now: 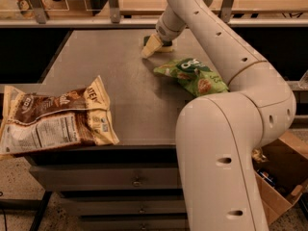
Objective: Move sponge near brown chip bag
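The sponge [158, 42], a small block with a dark green top and pale underside, is at the far middle of the metal table [125, 81]. My gripper [152, 46] is right at the sponge, reaching down over it from the arm that comes in from the right; part of the sponge is hidden by it. The brown chip bag [55, 119], large, crinkled, brown and cream with a white nutrition label, lies flat at the table's near left corner, hanging over the edge. It is far from the sponge.
A bright green chip bag [192, 75] lies right of centre, just near the sponge. My arm's large white links [221, 143] cover the table's right side. A rail with posts [113, 13] runs behind the table. A cardboard box [279, 177] stands on the floor at the right.
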`<action>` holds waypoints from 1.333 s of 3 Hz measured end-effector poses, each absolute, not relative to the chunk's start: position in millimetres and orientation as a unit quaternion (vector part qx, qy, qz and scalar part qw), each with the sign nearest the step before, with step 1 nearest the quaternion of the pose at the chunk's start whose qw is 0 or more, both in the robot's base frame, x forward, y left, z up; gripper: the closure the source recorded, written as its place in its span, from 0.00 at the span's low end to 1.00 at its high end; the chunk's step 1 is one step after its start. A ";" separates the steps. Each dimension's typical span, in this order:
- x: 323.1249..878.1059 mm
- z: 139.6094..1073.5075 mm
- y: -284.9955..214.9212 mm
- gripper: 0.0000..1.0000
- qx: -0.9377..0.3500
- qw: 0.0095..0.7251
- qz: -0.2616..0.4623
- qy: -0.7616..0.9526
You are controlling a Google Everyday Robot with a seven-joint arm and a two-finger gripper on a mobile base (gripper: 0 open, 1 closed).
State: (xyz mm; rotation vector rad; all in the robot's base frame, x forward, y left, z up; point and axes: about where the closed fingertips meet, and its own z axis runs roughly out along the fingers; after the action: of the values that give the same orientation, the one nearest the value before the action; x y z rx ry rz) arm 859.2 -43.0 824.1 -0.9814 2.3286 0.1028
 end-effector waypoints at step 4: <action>849.1 846.8 -33.2 1.00 -0.405 0.312 0.065 0.857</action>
State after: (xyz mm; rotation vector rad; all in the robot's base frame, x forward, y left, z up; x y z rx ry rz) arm 849.1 -33.2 846.8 -1.0689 2.2601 0.1716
